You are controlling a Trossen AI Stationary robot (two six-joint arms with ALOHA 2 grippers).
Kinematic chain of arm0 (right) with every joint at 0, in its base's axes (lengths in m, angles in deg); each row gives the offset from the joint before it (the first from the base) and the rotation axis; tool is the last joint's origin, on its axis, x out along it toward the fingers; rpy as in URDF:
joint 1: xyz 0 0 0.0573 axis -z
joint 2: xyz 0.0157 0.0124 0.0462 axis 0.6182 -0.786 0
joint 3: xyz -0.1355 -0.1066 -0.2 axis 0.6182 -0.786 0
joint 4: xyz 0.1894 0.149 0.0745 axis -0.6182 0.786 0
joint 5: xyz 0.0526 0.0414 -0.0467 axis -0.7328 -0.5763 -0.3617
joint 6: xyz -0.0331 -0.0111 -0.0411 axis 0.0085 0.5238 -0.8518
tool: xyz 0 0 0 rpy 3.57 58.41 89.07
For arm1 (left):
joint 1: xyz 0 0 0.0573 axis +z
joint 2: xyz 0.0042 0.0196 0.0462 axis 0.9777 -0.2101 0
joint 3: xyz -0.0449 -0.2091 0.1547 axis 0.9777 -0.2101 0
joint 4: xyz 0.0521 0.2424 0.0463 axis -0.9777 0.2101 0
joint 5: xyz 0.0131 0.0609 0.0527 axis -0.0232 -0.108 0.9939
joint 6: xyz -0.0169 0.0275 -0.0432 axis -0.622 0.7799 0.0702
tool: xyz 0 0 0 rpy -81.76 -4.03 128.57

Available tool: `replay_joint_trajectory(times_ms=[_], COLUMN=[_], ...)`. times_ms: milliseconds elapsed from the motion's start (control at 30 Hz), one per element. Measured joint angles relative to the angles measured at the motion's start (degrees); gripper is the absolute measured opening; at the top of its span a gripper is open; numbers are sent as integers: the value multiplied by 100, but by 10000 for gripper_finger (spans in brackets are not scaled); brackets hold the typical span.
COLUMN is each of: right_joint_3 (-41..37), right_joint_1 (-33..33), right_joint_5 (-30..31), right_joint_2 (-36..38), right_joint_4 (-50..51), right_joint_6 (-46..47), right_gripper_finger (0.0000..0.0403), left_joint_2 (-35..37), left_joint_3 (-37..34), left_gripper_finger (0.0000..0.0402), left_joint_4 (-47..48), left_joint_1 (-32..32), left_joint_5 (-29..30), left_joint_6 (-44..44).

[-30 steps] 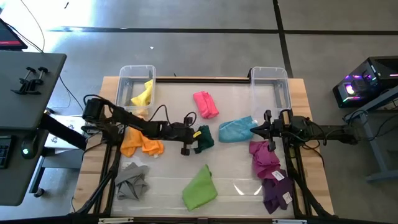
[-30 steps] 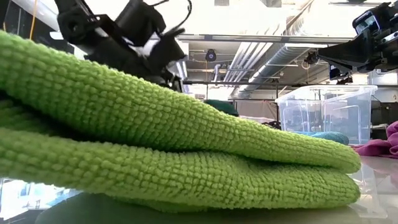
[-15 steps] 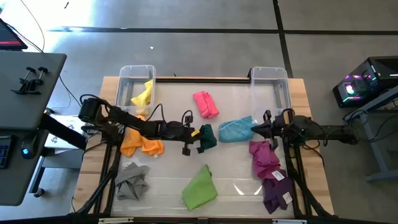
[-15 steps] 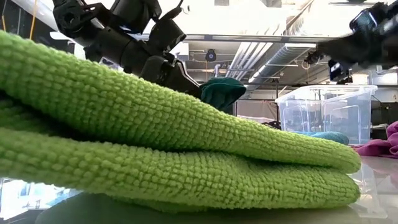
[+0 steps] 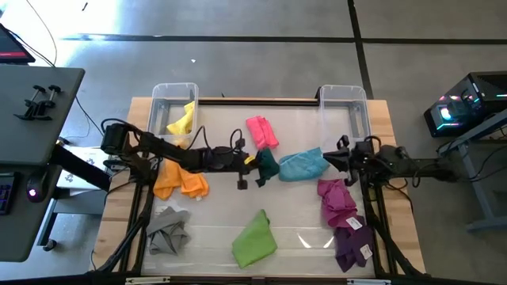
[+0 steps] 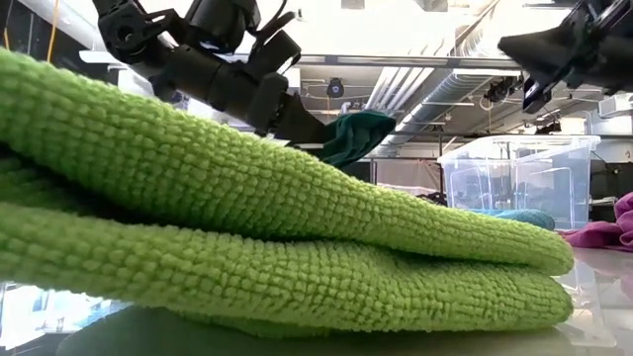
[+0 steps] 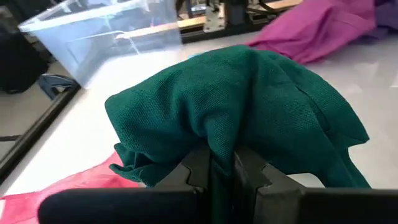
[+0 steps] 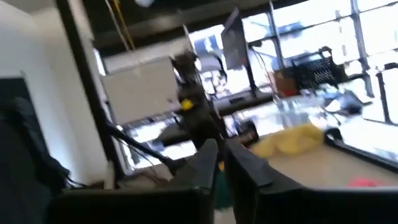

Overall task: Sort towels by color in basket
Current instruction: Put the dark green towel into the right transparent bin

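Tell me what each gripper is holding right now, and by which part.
The left gripper pinches the dark green cloth towel by a bunched fold, lifted. The right gripper holds nothing.

Dark green towel (image 5: 267, 165) hangs bunched, lifted off the bench; 8 other towels lie scattered, the yellow (image 5: 181, 120) binned.

My dark fingers (image 7: 214, 168) pinch a dark green towel (image 7: 249, 106); nearby lie pink (image 5: 262, 132), light blue (image 5: 301, 165), magenta (image 5: 337, 201), lime green (image 5: 254, 238) and orange (image 5: 179, 180) towels.
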Motion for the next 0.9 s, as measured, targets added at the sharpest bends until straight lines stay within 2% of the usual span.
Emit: replay_joint_trajectory(times_ms=[167,333,433,567,700,900], right_joint_3=[0,237,639,1308,1957,2751], right_joint_1=[-2,-2,-2,-4,-2,-4], right_joint_5=[178,206,193,-2,53,425], right_joint_2=[-1060,-2684,-3745,-5087,-6260,-7471], right_joint_4=[-471,-1236,-1536,-1629,-1683,-2052], right_joint_6=[76,-560,-845,-1198,-1236,-1223], right_gripper_finger=[123,217,249,254,247,216], left_joint_2=[0,2,4,4,4,5], left_joint_3=[89,105,105,105,105,103], left_gripper_finger=[21,21,21,21,21,21], left_joint_4=[-37,-99,-227,-315,-317,-296], left_joint_1=[38,33,32,32,32,32], left_joint_5=[103,266,357,360,360,382], left_joint_6=[75,254,209,210,339,431])
